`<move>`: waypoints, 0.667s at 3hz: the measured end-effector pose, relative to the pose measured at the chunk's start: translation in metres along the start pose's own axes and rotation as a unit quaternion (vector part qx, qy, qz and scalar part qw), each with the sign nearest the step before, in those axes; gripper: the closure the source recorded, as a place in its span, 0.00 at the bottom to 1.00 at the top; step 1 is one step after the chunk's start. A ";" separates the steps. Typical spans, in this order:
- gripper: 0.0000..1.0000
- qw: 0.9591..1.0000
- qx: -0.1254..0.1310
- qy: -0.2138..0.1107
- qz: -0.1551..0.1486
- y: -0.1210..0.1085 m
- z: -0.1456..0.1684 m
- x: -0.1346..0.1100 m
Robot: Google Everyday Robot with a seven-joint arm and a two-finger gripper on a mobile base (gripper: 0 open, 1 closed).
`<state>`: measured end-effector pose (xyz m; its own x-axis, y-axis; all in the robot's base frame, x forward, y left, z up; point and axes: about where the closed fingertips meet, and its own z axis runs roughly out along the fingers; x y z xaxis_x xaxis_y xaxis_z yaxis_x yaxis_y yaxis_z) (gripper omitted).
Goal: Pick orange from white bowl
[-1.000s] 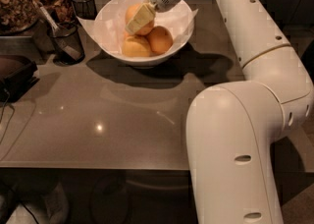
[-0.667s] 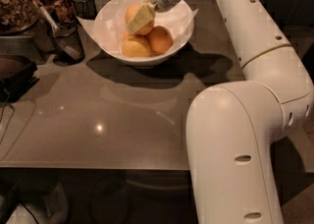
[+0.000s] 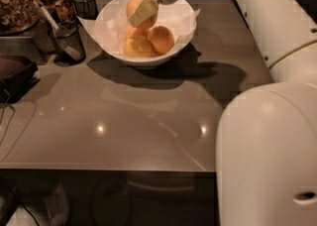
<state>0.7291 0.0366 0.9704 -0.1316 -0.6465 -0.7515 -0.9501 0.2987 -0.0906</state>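
Observation:
The white bowl (image 3: 179, 35) with its paper lining stands at the back of the grey counter. The orange (image 3: 132, 4) is the top fruit of the pile, towards the bowl's back. My gripper (image 3: 136, 10) reaches down from the upper right and is shut on the orange. One cream finger (image 3: 142, 12) lies across the orange's front; the other finger is hidden behind it. A deeper reddish-orange fruit (image 3: 161, 39) and a smaller yellower fruit (image 3: 136, 47) lie lower in the bowl.
Two black wire-mesh cups (image 3: 67, 41) (image 3: 85, 5) stand left of the bowl. A bin of snacks (image 3: 18, 3) is at the far left, with a dark object (image 3: 14, 73) below it. My arm's large white body (image 3: 267, 150) fills the right side.
The orange and the gripper sit slightly higher in the bowl than a second ago. The other fruits have not moved.

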 end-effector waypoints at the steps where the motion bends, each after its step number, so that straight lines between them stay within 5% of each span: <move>1: 1.00 0.998 0.044 -0.039 -0.023 0.022 -0.039 -0.020; 2: 1.00 0.998 0.039 -0.035 -0.017 0.031 -0.023 -0.011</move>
<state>0.6950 0.0373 0.9910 -0.0771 -0.6070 -0.7909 -0.9284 0.3329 -0.1651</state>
